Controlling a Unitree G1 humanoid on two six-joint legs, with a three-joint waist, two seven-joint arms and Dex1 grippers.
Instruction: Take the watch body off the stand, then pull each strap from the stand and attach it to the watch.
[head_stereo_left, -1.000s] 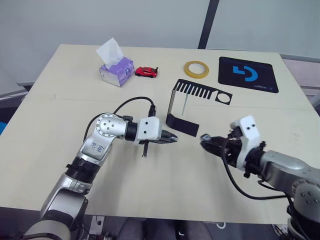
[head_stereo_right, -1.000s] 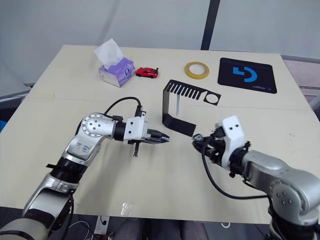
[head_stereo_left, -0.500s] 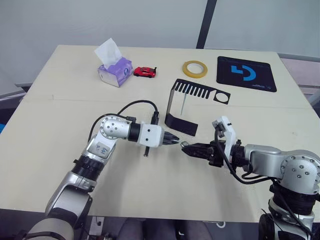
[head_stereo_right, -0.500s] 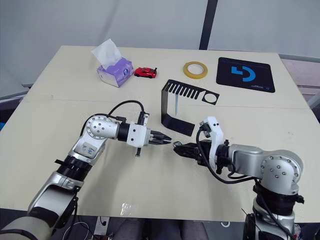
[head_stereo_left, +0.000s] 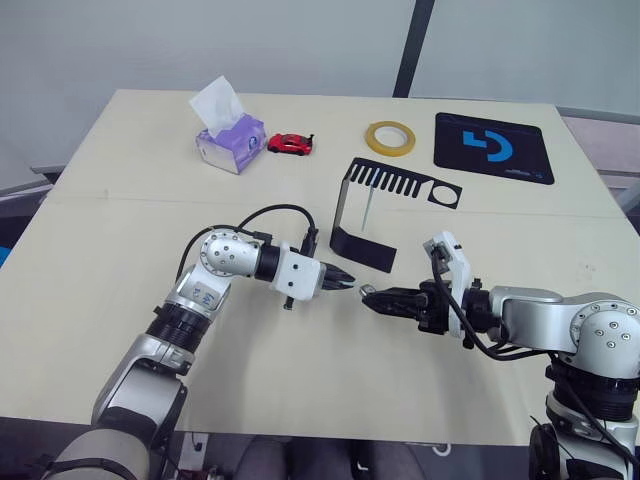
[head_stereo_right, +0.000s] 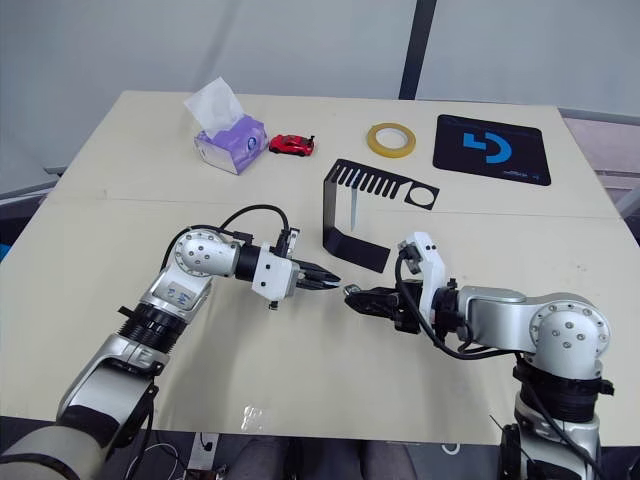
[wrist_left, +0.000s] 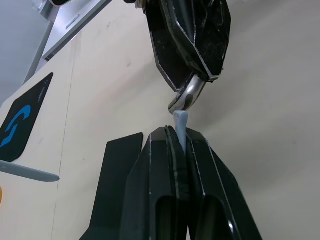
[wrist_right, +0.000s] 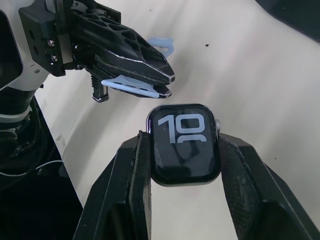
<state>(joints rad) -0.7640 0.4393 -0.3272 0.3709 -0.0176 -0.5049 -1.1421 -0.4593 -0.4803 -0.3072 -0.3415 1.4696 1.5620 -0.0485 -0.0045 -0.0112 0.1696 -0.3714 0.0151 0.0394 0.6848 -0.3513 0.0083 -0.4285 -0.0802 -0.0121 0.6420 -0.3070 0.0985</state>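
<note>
Digits "10" glow white on the watch body (wrist_right: 185, 151), clamped between the right gripper (wrist_right: 186, 145) fingers. Left gripper (wrist_left: 177, 137) pinches a pale strap (wrist_left: 181, 131), its tip now nearly touching the watch's edge, closer than before. Stand (head_stereo_left: 372, 215) sits at 12 o'clock from both grippers.
</note>
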